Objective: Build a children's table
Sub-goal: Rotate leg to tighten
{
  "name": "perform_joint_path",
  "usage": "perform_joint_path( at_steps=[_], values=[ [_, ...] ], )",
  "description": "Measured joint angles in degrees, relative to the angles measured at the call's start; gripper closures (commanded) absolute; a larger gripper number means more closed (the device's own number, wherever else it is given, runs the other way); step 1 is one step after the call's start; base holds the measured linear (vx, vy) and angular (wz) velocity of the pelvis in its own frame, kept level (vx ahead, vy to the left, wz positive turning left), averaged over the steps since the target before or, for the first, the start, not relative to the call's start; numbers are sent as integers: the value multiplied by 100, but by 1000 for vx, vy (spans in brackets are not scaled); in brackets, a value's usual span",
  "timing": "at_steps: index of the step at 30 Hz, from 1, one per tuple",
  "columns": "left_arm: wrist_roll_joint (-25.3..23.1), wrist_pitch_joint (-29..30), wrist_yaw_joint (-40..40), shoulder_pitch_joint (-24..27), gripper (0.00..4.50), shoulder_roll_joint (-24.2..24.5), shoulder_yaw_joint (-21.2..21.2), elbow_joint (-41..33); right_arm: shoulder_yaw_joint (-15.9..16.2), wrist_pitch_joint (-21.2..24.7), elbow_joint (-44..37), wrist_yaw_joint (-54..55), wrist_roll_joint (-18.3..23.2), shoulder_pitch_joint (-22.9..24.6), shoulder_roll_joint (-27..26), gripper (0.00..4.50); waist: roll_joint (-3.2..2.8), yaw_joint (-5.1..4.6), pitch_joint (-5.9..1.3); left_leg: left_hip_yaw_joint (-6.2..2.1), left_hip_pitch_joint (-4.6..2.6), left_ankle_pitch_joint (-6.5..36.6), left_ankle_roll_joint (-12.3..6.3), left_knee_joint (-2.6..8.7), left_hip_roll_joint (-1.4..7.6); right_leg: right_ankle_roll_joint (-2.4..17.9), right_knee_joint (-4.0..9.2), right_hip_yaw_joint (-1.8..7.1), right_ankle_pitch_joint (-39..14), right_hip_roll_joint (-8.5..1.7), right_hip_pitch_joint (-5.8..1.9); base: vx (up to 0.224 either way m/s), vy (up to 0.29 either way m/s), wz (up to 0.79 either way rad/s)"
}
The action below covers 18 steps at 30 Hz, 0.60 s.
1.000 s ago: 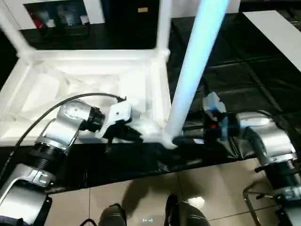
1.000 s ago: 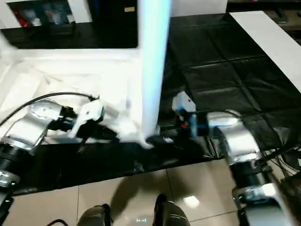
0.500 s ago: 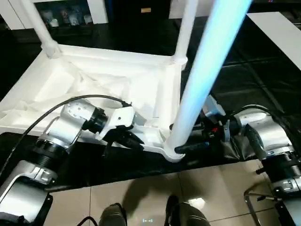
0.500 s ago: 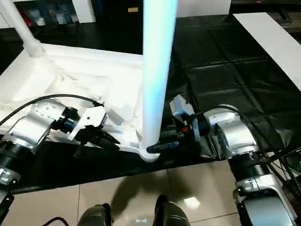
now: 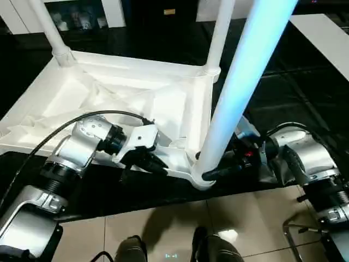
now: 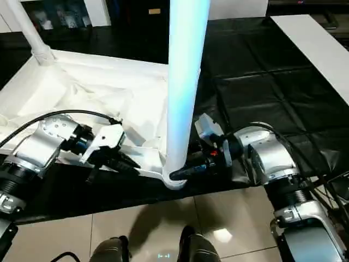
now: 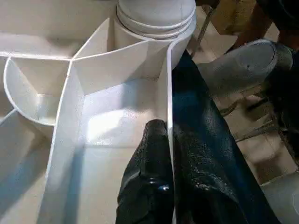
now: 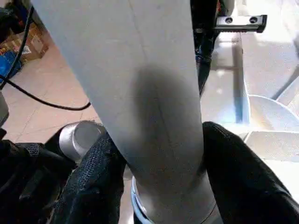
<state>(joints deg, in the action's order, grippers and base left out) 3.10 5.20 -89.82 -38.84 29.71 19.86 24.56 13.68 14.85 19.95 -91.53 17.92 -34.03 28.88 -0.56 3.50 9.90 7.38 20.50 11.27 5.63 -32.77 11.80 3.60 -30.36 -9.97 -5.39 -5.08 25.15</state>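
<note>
On the black mat (image 5: 283, 93) lies the upturned table top (image 5: 109, 103), ribs showing. Both silver forearms reach inward, low. At its near rim the left gripper (image 7: 169, 140) is pinched onto the thin wall. By the near right corner socket, the right gripper (image 8: 159, 154) hugs the base of a standing leg (image 5: 240, 76), fingers (image 8: 93, 177) against both sides. Two legs (image 5: 218, 38) stand behind. Tiled floor (image 5: 163, 229) runs nearest.
</note>
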Motion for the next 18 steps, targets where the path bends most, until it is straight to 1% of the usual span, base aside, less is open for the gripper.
perform_joint_path(
  at_steps=[4,5,8,9,11,12,13,14,16,17,18],
  values=[
    [169,275,45,51,450,-87,-144,-81,-267,489,-439,227,173,258,-27,238,-3,21,-1,0,0,0,0,0,-1,-1,0,0,0,-1,0,0,0,0],
    [181,398,105,95,450,-108,-218,-157,-337,690,-616,398,251,372,-24,238,-3,23,-1,0,-2,0,0,0,-1,-1,1,0,-1,-2,-2,0,0,0],
    [174,640,319,131,450,-134,-313,-264,-505,937,-836,848,318,507,-88,238,-6,-19,-3,7,-22,-1,2,0,-1,0,-2,4,0,-1,-12,0,0,0],
    [158,837,551,183,450,-151,-392,-317,-563,960,-883,1204,251,536,-202,238,-6,-46,-3,8,-40,-3,7,2,0,0,-4,4,0,1,-26,0,0,0],
    [95,1112,918,191,450,-235,-493,-313,-666,1005,-942,1795,55,545,-421,238,-6,-148,-3,12,-43,-2,41,6,-1,0,-5,3,0,3,-23,0,0,0],
    [53,1252,1109,191,450,-324,-532,-312,-719,1068,-989,2110,-52,544,-499,238,-6,-211,-3,16,-43,3,54,6,-6,-1,2,-2,1,3,-23,0,0,0],
    [47,1369,1247,190,450,-388,-554,-313,-775,1161,-1034,2332,-142,539,-575,239,-5,-255,-3,18,-43,3,54,6,-7,-1,8,-6,1,7,-25,0,0,0],
    [28,1520,1447,187,450,-465,-611,-313,-888,1323,-1082,2692,-261,520,-749,239,-3,-331,-3,18,-42,2,54,6,-3,-2,20,-8,1,15,-27,0,0,0],
    [-41,1722,1736,154,450,-581,-683,-311,-1047,1538,-1120,3264,-381,468,-1017,239,-4,-431,-4,17,-42,2,54,7,-1,-2,30,-12,2,18,-27,0,0,0],
    [-93,1907,2040,100,450,-710,-775,-283,-1177,1727,-1150,3832,-509,403,-1278,238,-4,-495,-4,17,-43,2,55,6,0,-3,33,-14,2,22,-28,0,0,0],
    [-134,2022,2254,49,450,-810,-833,-261,-1254,1837,-1155,4222,-590,338,-1428,238,-4,-523,-4,17,-41,2,55,6,1,-3,39,-17,2,23,-24,0,0,0]
  ],
)
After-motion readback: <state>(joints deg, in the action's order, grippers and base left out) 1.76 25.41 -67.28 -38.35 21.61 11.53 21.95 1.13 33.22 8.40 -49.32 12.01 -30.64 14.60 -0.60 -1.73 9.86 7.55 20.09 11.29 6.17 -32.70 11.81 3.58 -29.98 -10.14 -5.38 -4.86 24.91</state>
